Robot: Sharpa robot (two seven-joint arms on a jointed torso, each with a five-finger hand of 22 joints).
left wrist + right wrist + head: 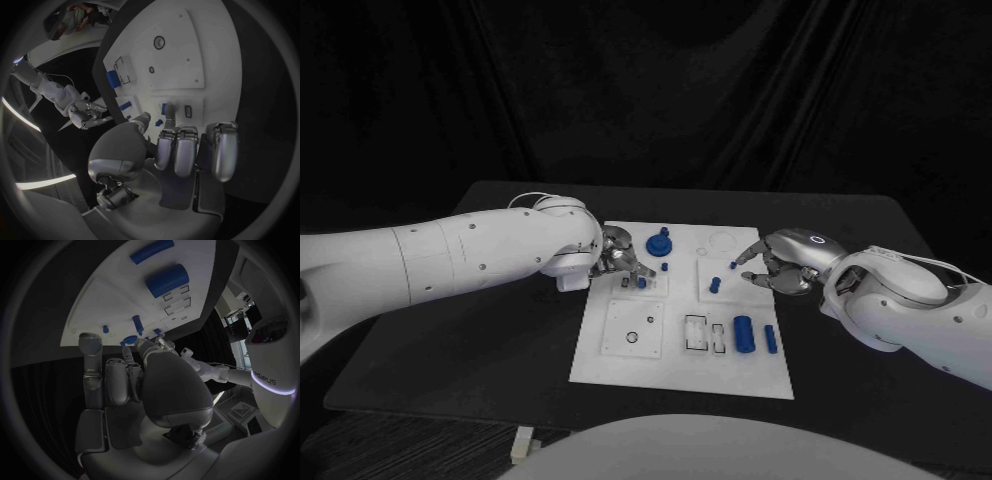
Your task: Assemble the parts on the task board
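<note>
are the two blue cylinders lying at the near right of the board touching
Apart. The head view shows white board between the wide cylinder and the thin cylinder.

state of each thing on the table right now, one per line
task board: flat on the table, some slots unfilled
large blue cylinder: lying on its side
slim blue bar: lying beside it
blue knob part: standing upright
left hand: fingers at a small blue piece, grip unclear
right hand: over the board's edge, grip unclear

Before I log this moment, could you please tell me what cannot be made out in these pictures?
- Head view: the left hand covers a small blue part on the task board; whether it grips it is unclear.
- Head view: the small holes near the board's front are too small to read.
</note>
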